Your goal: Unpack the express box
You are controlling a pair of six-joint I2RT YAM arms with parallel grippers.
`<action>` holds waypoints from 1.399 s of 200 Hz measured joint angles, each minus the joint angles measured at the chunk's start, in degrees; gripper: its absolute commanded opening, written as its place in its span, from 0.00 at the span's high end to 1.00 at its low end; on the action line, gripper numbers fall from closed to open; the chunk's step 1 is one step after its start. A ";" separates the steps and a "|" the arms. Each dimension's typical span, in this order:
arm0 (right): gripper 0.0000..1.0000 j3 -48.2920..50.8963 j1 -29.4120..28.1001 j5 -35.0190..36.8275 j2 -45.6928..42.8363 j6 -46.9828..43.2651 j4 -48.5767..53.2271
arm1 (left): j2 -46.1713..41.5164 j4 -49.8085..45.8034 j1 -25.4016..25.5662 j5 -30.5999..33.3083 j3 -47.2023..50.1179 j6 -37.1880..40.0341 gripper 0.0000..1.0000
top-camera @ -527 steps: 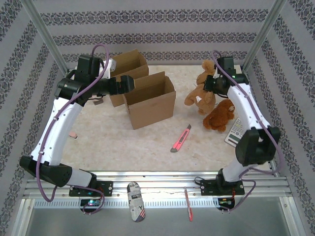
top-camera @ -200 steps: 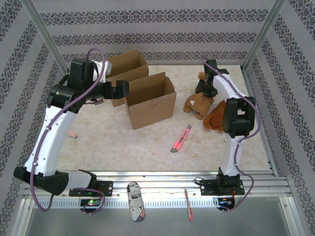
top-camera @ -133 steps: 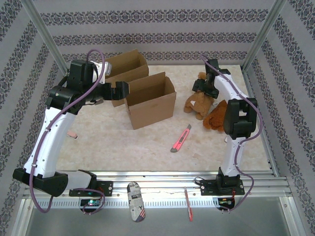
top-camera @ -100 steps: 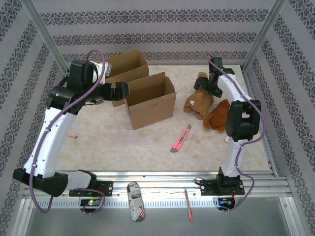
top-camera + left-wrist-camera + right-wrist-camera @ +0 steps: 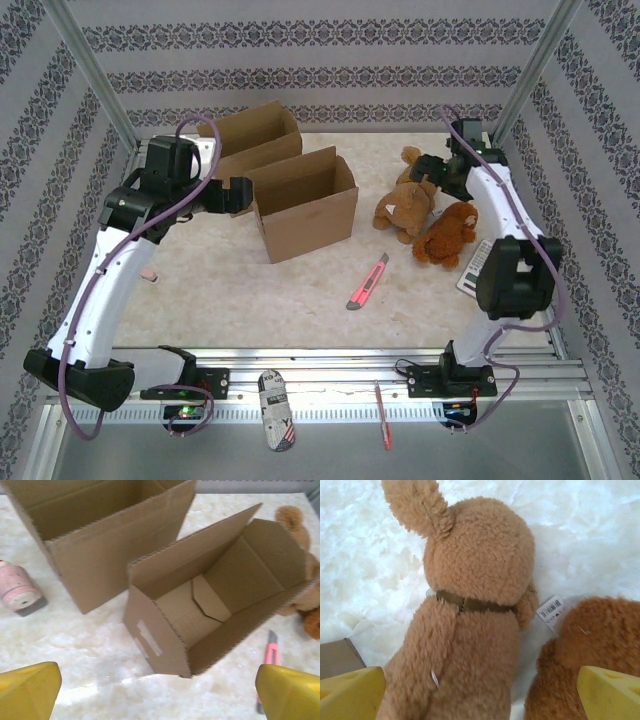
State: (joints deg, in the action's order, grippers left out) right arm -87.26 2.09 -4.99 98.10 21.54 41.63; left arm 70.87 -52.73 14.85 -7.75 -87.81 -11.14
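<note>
The express box [image 5: 305, 205] is an open brown carton in the middle of the table. Its inside [image 5: 215, 595] shows bare cardboard. My left gripper [image 5: 238, 195] hovers just left of it, open, with nothing between its yellow fingertips [image 5: 30, 692]. A light-brown plush rabbit [image 5: 405, 205] lies to the right of the box, beside a darker brown plush [image 5: 447, 235]. My right gripper [image 5: 432, 170] hangs open above the rabbit [image 5: 470, 610], apart from it. The darker plush [image 5: 590, 650] is at the right.
A second open carton [image 5: 255, 140] stands behind the first, also seen as the carton [image 5: 100, 535]. A pink utility knife [image 5: 367, 282] lies in front of the box. A calculator [image 5: 478, 268] sits at the right edge. A small pink-and-white object [image 5: 17, 587] lies left of the cartons.
My right gripper has opened, left the light-brown rabbit lying on the table, and drawn back to the right. My left gripper has pulled a little left, away from the box.
</note>
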 measured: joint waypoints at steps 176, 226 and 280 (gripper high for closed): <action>0.02 64.94 0.74 5.62 -30.10 -9.40 -61.55 | -9.51 83.21 -11.21 25.88 77.05 5.44 0.04; 0.02 69.94 -0.90 6.19 -29.05 -15.85 -75.21 | -0.35 101.02 -11.26 24.70 76.11 11.28 0.02; 0.02 72.06 -2.14 6.47 -26.27 -19.41 -85.59 | 0.35 106.44 -11.67 21.18 75.95 11.85 0.00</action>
State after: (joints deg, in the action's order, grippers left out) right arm -15.20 -0.05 1.48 71.83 2.13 -43.97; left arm 71.22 53.71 3.18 13.43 -11.86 0.71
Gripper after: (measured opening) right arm 0.976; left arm 0.996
